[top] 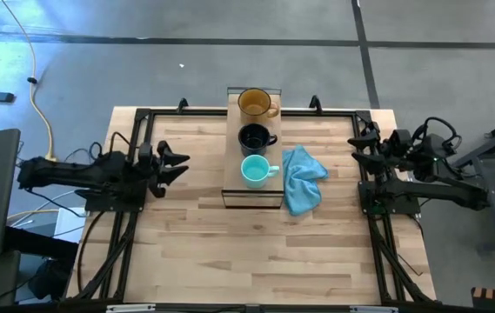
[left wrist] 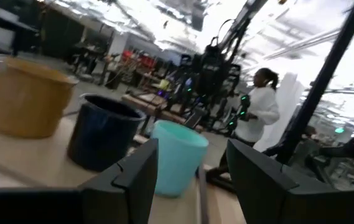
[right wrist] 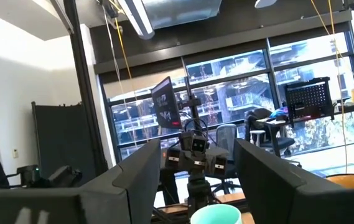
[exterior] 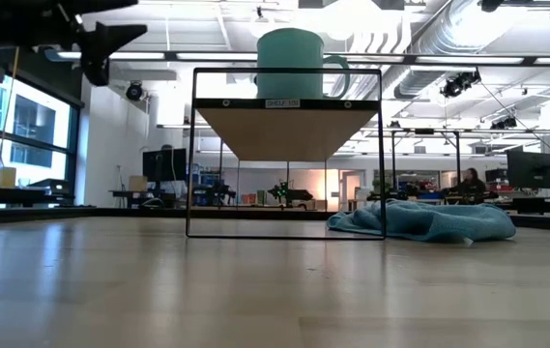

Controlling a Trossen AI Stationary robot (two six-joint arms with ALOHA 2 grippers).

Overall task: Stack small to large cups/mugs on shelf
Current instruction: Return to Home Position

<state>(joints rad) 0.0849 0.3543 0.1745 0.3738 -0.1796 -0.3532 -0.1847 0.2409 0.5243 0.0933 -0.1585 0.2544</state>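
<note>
The shelf (top: 253, 196) on the tabletop (top: 195, 252) carries the amber mug (top: 254, 103), black mug (top: 255, 137) and teal mug (top: 255, 170) in a row. I see the left end effector (top: 180, 165) and right end effector (top: 357, 148) spread, empty, at the sides. I'd fold both home slowly, staying wide of the shelf.

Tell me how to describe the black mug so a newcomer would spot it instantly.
On the wooden table, find the narrow light-wood shelf running along its centre. Three mugs stand in a row on it. The black mug is the middle one, between the amber glass mug and the teal mug, and the only dark one.
</note>
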